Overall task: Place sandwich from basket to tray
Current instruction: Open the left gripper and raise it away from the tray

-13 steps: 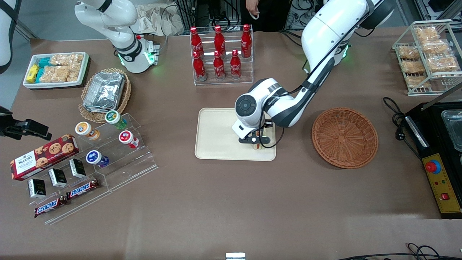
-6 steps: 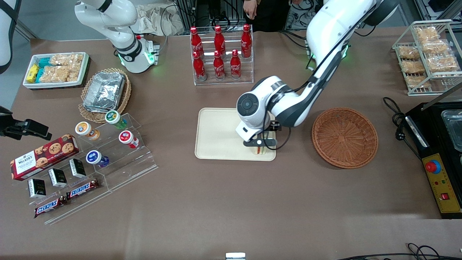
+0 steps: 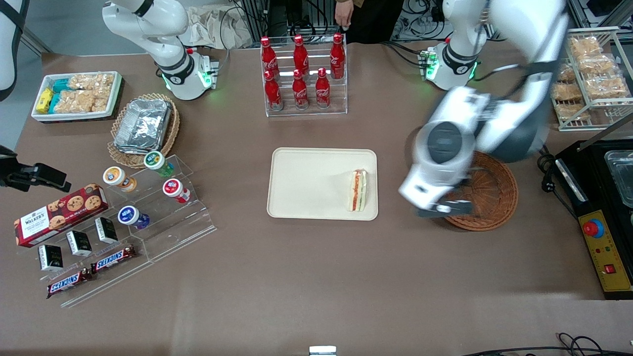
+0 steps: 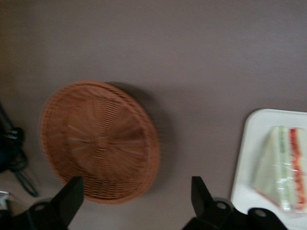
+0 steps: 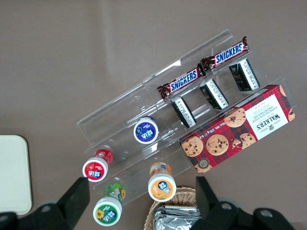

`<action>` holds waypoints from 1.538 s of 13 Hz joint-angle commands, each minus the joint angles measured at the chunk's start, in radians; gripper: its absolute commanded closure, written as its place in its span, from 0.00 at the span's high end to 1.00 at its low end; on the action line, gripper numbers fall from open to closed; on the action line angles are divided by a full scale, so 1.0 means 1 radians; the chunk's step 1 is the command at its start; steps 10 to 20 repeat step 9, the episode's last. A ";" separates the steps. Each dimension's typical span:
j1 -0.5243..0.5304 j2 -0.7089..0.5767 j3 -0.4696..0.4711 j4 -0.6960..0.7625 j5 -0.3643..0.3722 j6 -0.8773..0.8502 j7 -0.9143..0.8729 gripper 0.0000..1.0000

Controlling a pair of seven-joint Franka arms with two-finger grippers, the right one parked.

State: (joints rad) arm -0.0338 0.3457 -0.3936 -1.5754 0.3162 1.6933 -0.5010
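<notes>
The sandwich [image 3: 358,190], a white-bread wedge with red and green filling, lies on the cream tray [image 3: 306,183] at the tray's end nearest the basket; it also shows in the wrist view as the sandwich [image 4: 283,167] on the tray [image 4: 249,158]. The round reddish-brown basket [image 3: 497,190] holds nothing I can see, and the same goes for the basket [image 4: 98,141] in the wrist view. My gripper [image 3: 444,209] hangs open above the basket's rim on the tray side, apart from the sandwich. Nothing sits between its fingers [image 4: 72,196].
A clear rack of red cola bottles [image 3: 302,74] stands farther from the front camera than the tray. A black appliance with a red button [image 3: 601,232] and a cable [image 3: 541,163] lie beside the basket. A wire rack of snack bags [image 3: 586,74] stands at the working arm's end.
The gripper let go of the sandwich on the tray, then lifted and swung away toward the basket. The sandwich stays on the tray.
</notes>
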 commanded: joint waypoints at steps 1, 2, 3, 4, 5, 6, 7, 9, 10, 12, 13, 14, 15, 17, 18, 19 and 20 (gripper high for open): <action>0.125 -0.059 -0.013 -0.005 -0.055 -0.007 0.164 1.00; 0.149 -0.060 -0.005 0.027 -0.089 -0.018 0.223 1.00; 0.138 -0.057 0.046 0.079 -0.115 -0.071 0.281 1.00; 0.108 -0.053 0.123 0.145 -0.153 -0.122 0.341 1.00; 0.089 -0.053 0.189 0.178 -0.202 -0.145 0.411 1.00; 0.087 -0.053 0.229 0.196 -0.245 -0.150 0.471 1.00; 0.086 -0.054 0.260 0.224 -0.264 -0.158 0.510 1.00; 0.030 -0.033 0.330 0.322 -0.273 -0.202 0.533 1.00; 0.030 -0.033 0.330 0.322 -0.273 -0.202 0.533 1.00; 0.030 -0.033 0.330 0.322 -0.273 -0.202 0.533 1.00; 0.030 -0.033 0.330 0.322 -0.273 -0.202 0.533 1.00; 0.030 -0.033 0.330 0.322 -0.273 -0.202 0.533 1.00; 0.030 -0.033 0.330 0.322 -0.273 -0.202 0.533 1.00; 0.030 -0.033 0.330 0.322 -0.273 -0.202 0.533 1.00; 0.030 -0.033 0.330 0.322 -0.273 -0.202 0.533 1.00; 0.030 -0.033 0.330 0.322 -0.273 -0.202 0.533 1.00; 0.030 -0.033 0.330 0.322 -0.273 -0.202 0.533 1.00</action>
